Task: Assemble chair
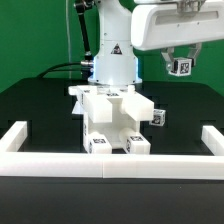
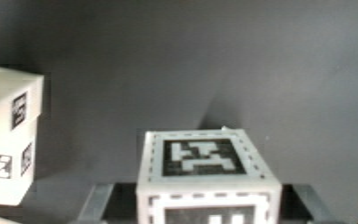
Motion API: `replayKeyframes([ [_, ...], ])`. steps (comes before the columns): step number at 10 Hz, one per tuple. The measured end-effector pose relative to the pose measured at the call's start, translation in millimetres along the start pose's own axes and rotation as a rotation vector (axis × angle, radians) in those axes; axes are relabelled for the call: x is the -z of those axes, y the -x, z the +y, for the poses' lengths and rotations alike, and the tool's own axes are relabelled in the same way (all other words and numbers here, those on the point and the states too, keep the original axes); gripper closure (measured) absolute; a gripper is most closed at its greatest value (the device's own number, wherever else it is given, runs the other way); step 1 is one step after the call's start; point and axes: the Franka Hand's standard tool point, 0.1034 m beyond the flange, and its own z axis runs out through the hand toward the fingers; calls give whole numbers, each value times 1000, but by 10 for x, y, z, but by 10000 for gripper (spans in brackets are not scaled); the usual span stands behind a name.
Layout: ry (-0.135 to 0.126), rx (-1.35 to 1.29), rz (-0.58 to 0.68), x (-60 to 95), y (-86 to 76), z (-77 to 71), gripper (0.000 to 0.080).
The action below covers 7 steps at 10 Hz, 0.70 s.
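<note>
Exterior view: a matte black table (image 1: 40, 110) filled the scene, flat and smooth, against a green backdrop. A long low white rail (image 1: 60, 162) with square edges ran along the table's near side and turned back at both ends. Behind the middle of the table rose the robot arm (image 1: 112, 55), with glossy, rounded white shells. On its base was a small triangular warning sign (image 1: 116, 47); no lettering on it could be read.

The chair (image 1: 105, 115), partly built, stood at the middle of the table, just in front of the arm's base and behind the rail. It was made of blocky white plastic slabs and posts with sharp corners, carrying square black-and-white tags on its front feet and on the side toward the exterior view's right.

High on the exterior view's right, well above the table, hung the gripper (image 1: 179, 62), clenched on a small white block (image 1: 182, 69) that showed one such tag.

In the wrist view, the block (image 2: 202, 160) sat between dark fingers (image 2: 105, 203), its top face bearing a bold pixel-like tag inside a white border. A tagged white corner of the chair (image 2: 12, 125) showed at the picture's edge, blurred, apart from the block.
</note>
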Motion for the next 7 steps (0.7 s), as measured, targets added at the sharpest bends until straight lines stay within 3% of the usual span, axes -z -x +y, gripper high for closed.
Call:
replayKeyframes([
  [3,1,1,-1,-15,11,13,514],
  [4,23,74,27,-51,29,146,514],
  [5,26,103,28,-26,58,274,514],
  [7,34,164,37,140,10,648,514],
])
